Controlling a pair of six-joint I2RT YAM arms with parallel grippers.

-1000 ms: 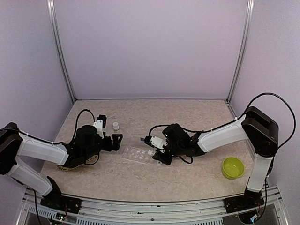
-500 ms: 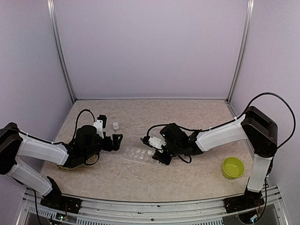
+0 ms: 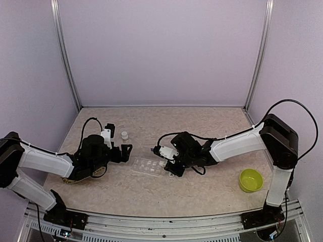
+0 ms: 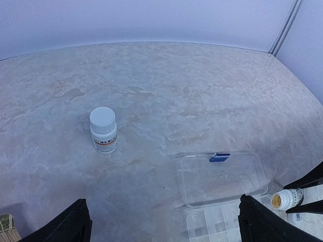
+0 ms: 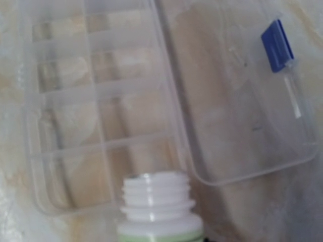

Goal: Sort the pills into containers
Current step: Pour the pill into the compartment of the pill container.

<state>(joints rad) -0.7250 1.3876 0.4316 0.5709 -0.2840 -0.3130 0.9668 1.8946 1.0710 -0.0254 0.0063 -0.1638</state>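
Observation:
The clear compartment box [image 3: 146, 165] lies open on the table between my arms. Its lid [image 4: 223, 177] lies flat, with a blue latch [image 4: 219, 157]. My right gripper [image 3: 169, 162] is shut on an uncapped white bottle [image 5: 157, 206], tilted with its mouth over the near edge of the compartments [image 5: 96, 101]. Orange-yellow shows inside the bottle's mouth [image 4: 276, 201] in the left wrist view. I see no loose pills in the compartments. My left gripper [image 4: 166, 227] is open and empty, just left of the box.
A capped white pill bottle [image 4: 103, 129] stands behind and to the left of the box. A lime-green bowl [image 3: 251, 180] sits at the front right. A woven tray [image 3: 68, 179] lies partly under my left arm.
My right gripper has stayed still with the bottle over the box. The left arm has not moved.

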